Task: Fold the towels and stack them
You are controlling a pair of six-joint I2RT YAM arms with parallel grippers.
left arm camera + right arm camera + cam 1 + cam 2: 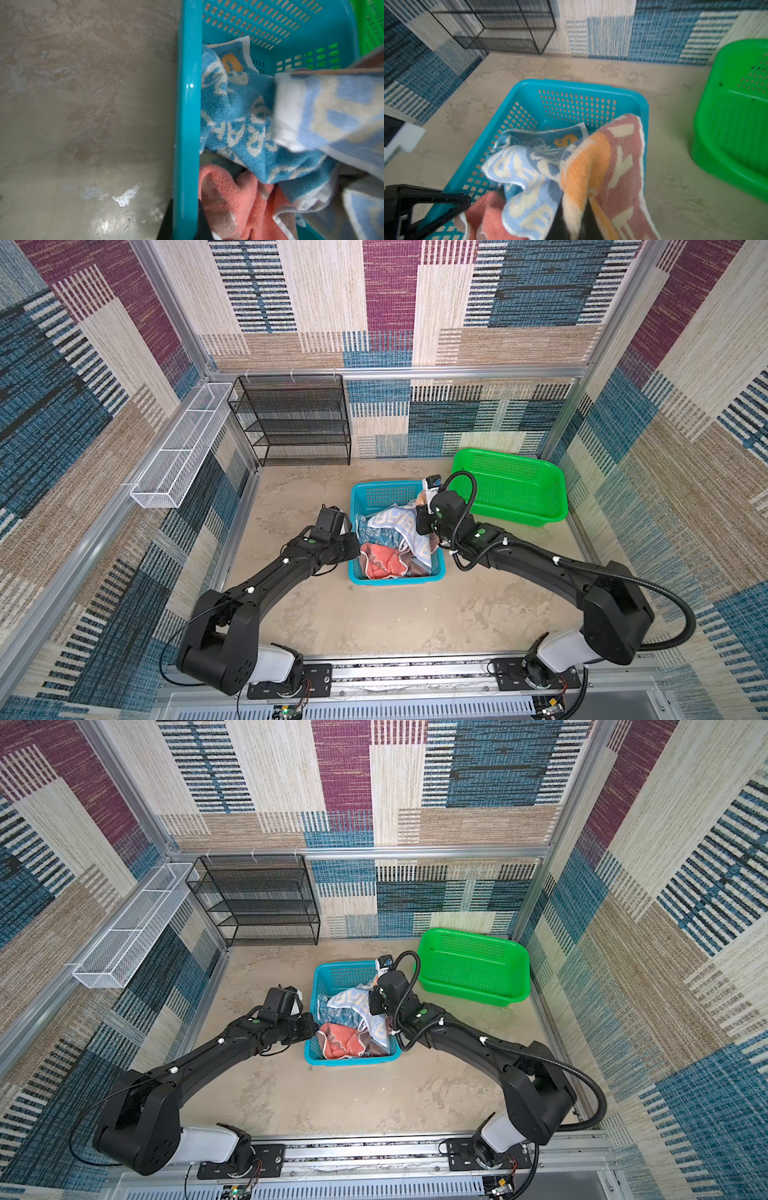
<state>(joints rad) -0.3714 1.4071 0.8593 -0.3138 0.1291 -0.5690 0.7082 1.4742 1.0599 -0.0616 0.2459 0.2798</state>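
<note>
The towels lie heaped in the blue basket (395, 581) in both top views. My right gripper (577, 226) is shut on a fold of the orange-and-blue lettered towel (591, 162), which is pulled up above the heap at the basket's right side (399, 526). Under it lie the blue towel with white figures (239, 124) and the coral towel (228, 197), both crumpled. My left gripper (185, 224) is shut on the basket's left wall (187, 104), one finger outside and one inside.
A green basket (511, 485) stands at the back right, close behind my right wrist. A black mesh shelf (295, 418) stands against the back wall. A white wire basket (183, 443) hangs on the left wall. Bare table lies in front of the blue basket.
</note>
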